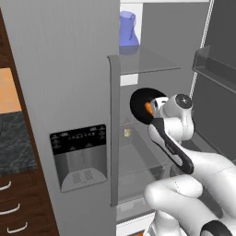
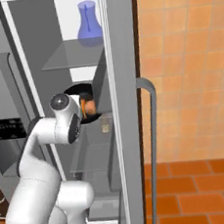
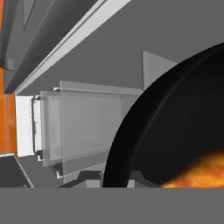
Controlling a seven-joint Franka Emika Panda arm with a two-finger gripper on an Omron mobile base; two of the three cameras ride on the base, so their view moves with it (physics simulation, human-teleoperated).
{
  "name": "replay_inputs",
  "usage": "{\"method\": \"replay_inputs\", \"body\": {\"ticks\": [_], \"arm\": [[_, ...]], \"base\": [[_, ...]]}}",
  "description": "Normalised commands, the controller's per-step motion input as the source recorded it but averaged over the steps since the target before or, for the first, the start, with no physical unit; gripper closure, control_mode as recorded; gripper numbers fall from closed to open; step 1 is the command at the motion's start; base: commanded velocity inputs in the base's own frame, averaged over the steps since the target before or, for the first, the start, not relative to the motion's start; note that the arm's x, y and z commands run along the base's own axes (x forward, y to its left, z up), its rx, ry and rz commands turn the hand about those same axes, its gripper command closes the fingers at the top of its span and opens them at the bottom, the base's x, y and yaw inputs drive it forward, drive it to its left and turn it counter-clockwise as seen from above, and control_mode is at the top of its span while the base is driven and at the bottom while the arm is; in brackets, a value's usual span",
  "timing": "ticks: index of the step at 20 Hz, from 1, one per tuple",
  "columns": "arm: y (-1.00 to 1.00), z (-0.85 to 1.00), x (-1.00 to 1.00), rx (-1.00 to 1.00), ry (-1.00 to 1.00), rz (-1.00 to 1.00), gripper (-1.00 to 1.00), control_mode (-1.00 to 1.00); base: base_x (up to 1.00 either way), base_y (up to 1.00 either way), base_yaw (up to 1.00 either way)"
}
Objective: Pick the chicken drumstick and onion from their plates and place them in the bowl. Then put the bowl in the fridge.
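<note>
The glossy black bowl (image 1: 140, 102) (image 2: 78, 90) (image 3: 175, 127) hangs tilted on its side inside the open fridge (image 1: 69, 92), between the upper and lower glass shelves. My gripper (image 1: 153, 110) (image 2: 84, 110) holds it at the rim; the fingertips are hidden by the bowl and my wrist. An orange-brown piece of food (image 1: 148, 109) (image 2: 88, 107) (image 3: 202, 173) lies in the bowl. I cannot tell whether it is the onion or the chicken drumstick. The plates are out of view.
A blue vase (image 1: 128, 28) (image 2: 88, 22) stands on the upper glass shelf (image 1: 150, 62) (image 2: 70, 54). The open fridge door (image 1: 216, 87) with bins is at my right. A door handle (image 2: 154, 129) and the orange tiled wall (image 2: 187, 66) stand beside the opening.
</note>
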Motion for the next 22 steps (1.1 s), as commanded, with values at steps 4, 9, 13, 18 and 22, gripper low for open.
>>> {"method": "replay_inputs", "body": {"ticks": [4, 9, 13, 18, 22], "arm": [[0.04, -0.12, 0.55, 0.0, 0.0, 0.0, 1.0, -1.0], [0.1, -0.08, 0.55, 0.0, 0.0, 0.0, 1.0, -1.0], [0.24, -0.03, 0.6, 0.0, 0.0, 0.03, 1.0, -1.0], [0.06, -0.13, 0.38, 0.0, 0.09, 0.01, 1.0, -1.0], [0.0, -0.15, 0.36, 0.0, 0.05, 0.0, 1.0, -1.0]], "base": [[0.0, 0.0, 0.0], [0.0, 0.0, 0.0], [0.0, 0.0, 0.0], [0.0, 0.0, 0.0], [0.0, 0.0, 0.0]]}}
